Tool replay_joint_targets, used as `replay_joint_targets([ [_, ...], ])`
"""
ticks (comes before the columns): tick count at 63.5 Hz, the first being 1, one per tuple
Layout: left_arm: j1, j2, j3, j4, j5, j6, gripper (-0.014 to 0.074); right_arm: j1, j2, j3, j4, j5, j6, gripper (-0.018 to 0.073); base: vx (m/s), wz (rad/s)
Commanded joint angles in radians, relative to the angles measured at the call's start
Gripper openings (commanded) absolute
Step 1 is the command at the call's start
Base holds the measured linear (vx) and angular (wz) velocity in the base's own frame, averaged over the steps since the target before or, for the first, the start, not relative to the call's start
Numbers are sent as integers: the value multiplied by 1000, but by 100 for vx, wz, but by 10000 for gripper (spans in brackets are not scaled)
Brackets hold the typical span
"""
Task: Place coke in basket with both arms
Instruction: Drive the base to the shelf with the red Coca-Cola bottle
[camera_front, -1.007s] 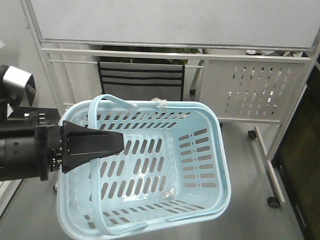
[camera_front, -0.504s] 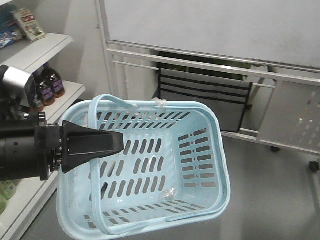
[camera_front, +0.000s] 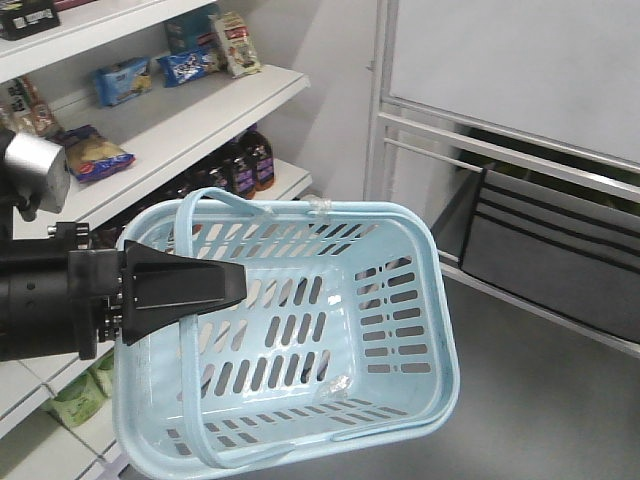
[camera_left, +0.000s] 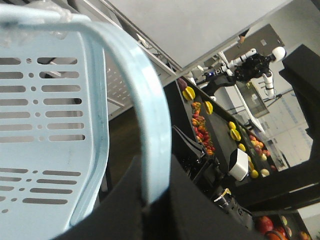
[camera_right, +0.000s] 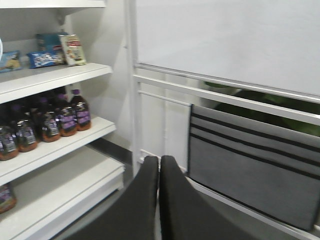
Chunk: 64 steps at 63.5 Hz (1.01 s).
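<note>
The light blue basket (camera_front: 432, 262) hangs tilted in the air in the front view, and nothing shows inside it. My left gripper (camera_front: 238, 284) reaches in from the left and is shut on one thin basket handle (camera_left: 150, 120). In the left wrist view that handle runs down between the black jaws of the left gripper (camera_left: 157, 192), with the slotted basket wall (camera_left: 45, 100) beside it. My right gripper (camera_right: 159, 164) is shut with nothing in it, pointing nearly level toward the shelf corner. The coke is out of view.
White shelves (camera_front: 200, 120) at the left hold snack packs (camera_front: 185, 62) and dark bottles with purple labels (camera_right: 60, 117). A white framed board (camera_front: 500, 60) and a grey fabric organiser (camera_front: 560, 250) stand at the right. Green packs (camera_front: 80, 395) lie low left.
The whole view has swung left: the board and grey organiser slid to the right and the shelves came in at the left. The basket stays held the same way.
</note>
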Motion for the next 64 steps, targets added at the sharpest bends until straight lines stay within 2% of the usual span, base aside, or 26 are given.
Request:
replay_joint_targets([
  [1,-4,-22,-22,-90,17,8,-6,-3,-18,11,-9,-77,-7,-5,12,47],
  [64,-4,-22,-22,-90,17,8,-6,-3,-18,11,-9,-77,-7,-5,11,51],
])
